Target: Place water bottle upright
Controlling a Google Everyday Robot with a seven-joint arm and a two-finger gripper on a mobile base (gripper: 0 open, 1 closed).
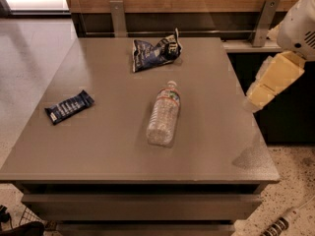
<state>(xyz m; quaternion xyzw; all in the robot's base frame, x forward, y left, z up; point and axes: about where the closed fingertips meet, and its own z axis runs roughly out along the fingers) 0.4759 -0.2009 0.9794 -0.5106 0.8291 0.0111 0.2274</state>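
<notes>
The water bottle (164,114) lies on its side near the middle of the grey table (108,146). It is clear and ribbed, and its white cap points toward the far edge. A reddish-green label band sits near its shoulder. My gripper (272,82), pale yellow on a white arm (301,22), hangs above the table's right edge. It is to the right of the bottle, well apart from it, and holds nothing that I can see.
A crumpled dark blue chip bag (156,52) lies at the back of the table, behind the bottle. A dark blue snack bar (69,106) lies at the left. A wooden wall with metal posts (118,16) runs behind the table. Speckled floor lies to the right.
</notes>
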